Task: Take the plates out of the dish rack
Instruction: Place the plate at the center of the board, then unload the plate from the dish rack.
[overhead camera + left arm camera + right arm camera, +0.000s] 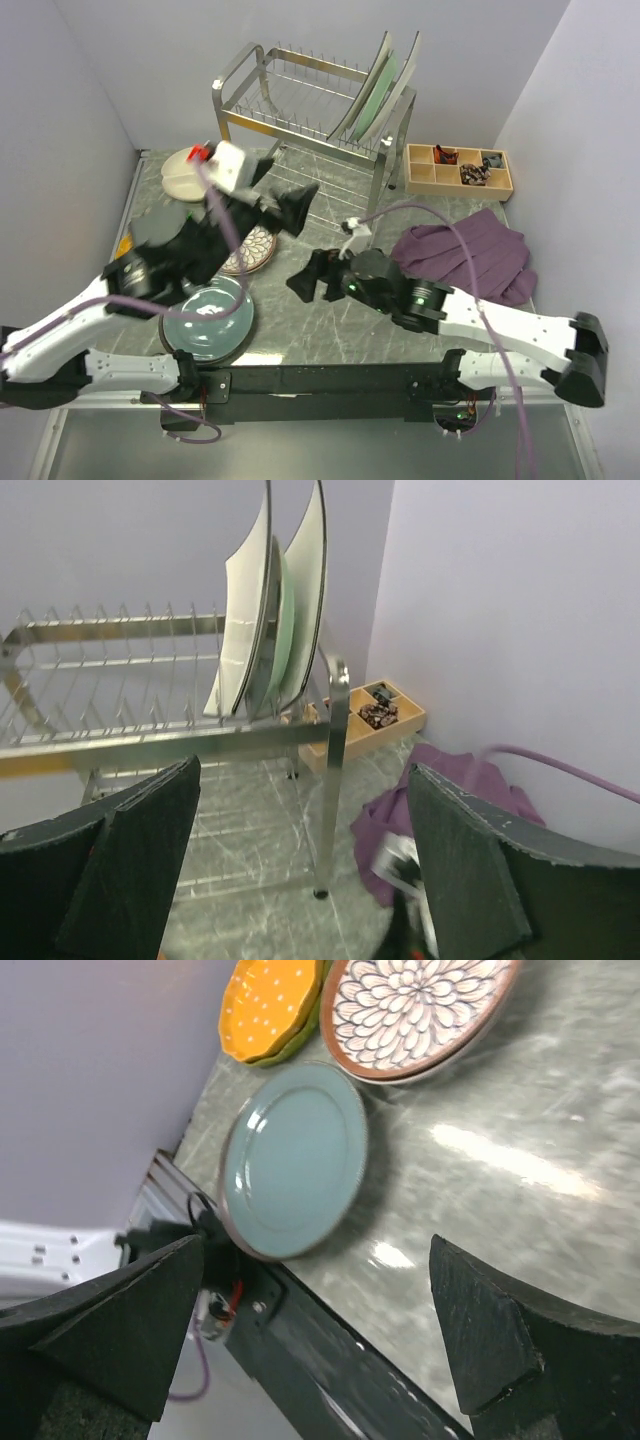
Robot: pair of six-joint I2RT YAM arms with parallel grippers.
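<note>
We record: dish rack (pixel 300 100), three plates (pixel 375 95) upright at its right end; left gripper (pixel 290 210) and right gripper (pixel 308 278) wide, empty.

Left arm (pixel 55 340) and right arm (pixel 520 325) are showing white shells, black joints and purple cables (pixel 400 207). Left tool (pixel 302 780) and right tool (pixel 315 1250) are carrying black wedge-shaped fingers (pixel 130 870).

A robot lab bench, staged as a kitchen.
We see bare walls (pixel 70 90) boxing a table (pixel 310 335), arms (pixel 510 325) bolted at its edge, a rack (pixel 300 131) and plates (pixel 205 320).
</note>
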